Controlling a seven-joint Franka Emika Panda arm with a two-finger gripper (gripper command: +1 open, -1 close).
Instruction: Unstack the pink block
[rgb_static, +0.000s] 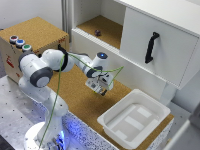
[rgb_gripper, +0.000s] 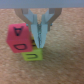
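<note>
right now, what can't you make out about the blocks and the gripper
- Exterior view: the gripper covers the blocks; none visible.
- Wrist view: blur softens the pink block's markings; fingers cover its edge, so grip unclear.
- Wrist view: the yellow block shows only partly beneath.
- Exterior view: the small dark object is too small to identify.

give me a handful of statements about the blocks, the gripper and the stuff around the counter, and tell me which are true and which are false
1. In the wrist view the pink block sits on top of the yellow block. True.
2. The gripper is far from the blocks. False: its fingers reach down right beside the pink block, against its edge.
3. The white bin on the cork counter holds both blocks. False: no blocks show in it.
4. The cabinet door carries a black handle. True.
5. A small dark object lies in the open cabinet compartment. True.
6. The jaws are spread wide around the pink block. False: they look pressed together next to it.
</note>
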